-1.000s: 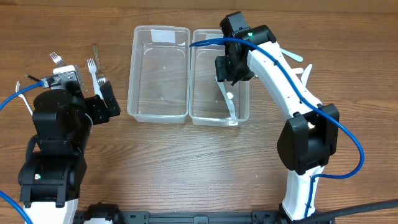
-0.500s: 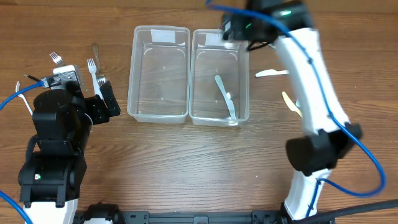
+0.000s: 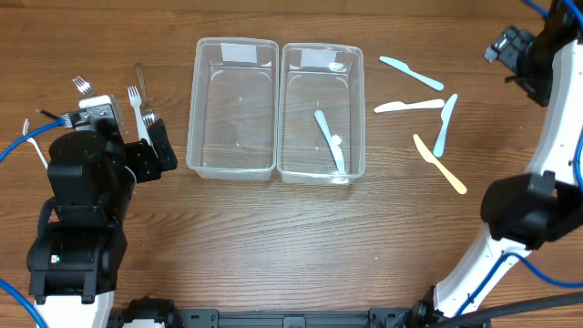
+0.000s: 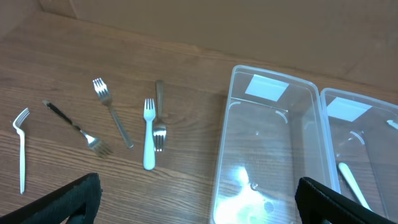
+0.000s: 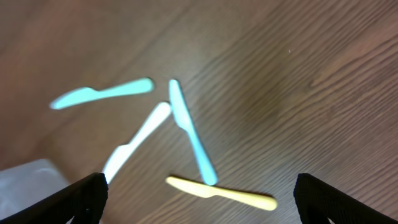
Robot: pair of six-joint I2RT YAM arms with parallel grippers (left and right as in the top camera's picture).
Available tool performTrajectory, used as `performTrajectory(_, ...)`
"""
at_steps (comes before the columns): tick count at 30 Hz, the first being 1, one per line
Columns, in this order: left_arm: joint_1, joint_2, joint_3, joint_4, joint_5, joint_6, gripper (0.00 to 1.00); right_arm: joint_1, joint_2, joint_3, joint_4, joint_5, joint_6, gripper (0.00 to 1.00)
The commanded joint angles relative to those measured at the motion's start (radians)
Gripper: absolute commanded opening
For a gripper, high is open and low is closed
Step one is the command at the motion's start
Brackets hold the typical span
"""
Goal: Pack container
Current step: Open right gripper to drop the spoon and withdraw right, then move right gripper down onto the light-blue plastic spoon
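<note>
Blur smears the knives (image 5: 189, 132) beneath the wide-spread right tool (image 5: 200, 198).

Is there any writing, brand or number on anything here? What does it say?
No readable text anywhere.
Left sticker, white, on the left container: looks blank.
Right sticker, white, on the right container: looks blank.
Forks and knives: no markings visible.

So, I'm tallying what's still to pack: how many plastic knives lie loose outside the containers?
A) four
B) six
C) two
A: four lie loose beside the right container: the upper blue knife, the white knife, the lower blue knife and the yellow knife. A fifth, the packed knife, is already inside.
</note>
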Motion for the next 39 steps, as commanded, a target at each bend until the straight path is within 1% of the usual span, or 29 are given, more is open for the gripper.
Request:
performTrajectory(1, 0.006, 0.0, 0.024, 0.002, 0.016, 0.023, 1.0, 0.005, 0.072, -0.003, -0.014, 0.002, -0.111, 0.98)
performTrajectory(9, 0.006, 0.0, 0.024, 0.005, 0.016, 0.023, 1.0, 0.016, 0.219, -0.004, -0.061, -0.023, -0.117, 0.98)
performTrajectory(13, 0.006, 0.0, 0.024, 0.006, 0.016, 0.023, 1.0, 0.017, 0.221, -0.025, -0.057, -0.072, -0.137, 0.96)
performTrajectory(20, 0.006, 0.0, 0.024, 0.005, 0.017, 0.022, 1.0, 0.029, 0.221, -0.116, -0.031, -0.073, -0.136, 0.95)
performTrajectory(22, 0.006, 0.0, 0.024, 0.005, 0.017, 0.019, 1.0, 0.039, 0.22, -0.124, -0.032, -0.072, -0.135, 0.95)
performTrajectory(23, 0.006, 0.0, 0.024, 0.005, 0.016, 0.019, 1.0, 0.045, 0.216, -0.124, -0.031, -0.072, -0.135, 0.97)
performTrajectory(25, 0.006, 0.0, 0.024, 0.006, 0.016, 0.019, 1.0, 0.057, 0.19, -0.124, -0.026, -0.061, -0.132, 1.0)
performTrajectory(28, 0.006, 0.0, 0.024, 0.006, 0.016, 0.019, 1.0, 0.072, 0.12, -0.124, -0.03, -0.026, -0.131, 1.0)
performTrajectory(33, 0.006, 0.0, 0.024, 0.006, 0.016, 0.02, 1.0, 0.076, -0.027, -0.137, -0.067, -0.029, -0.107, 1.0)
performTrajectory(35, 0.006, 0.0, 0.024, 0.006, 0.016, 0.02, 1.0, 0.078, -0.09, -0.171, -0.069, -0.031, -0.1, 1.0)
performTrajectory(39, 0.006, 0.0, 0.024, 0.005, 0.016, 0.02, 1.0, 0.088, -0.246, -0.326, -0.045, -0.027, -0.086, 1.0)
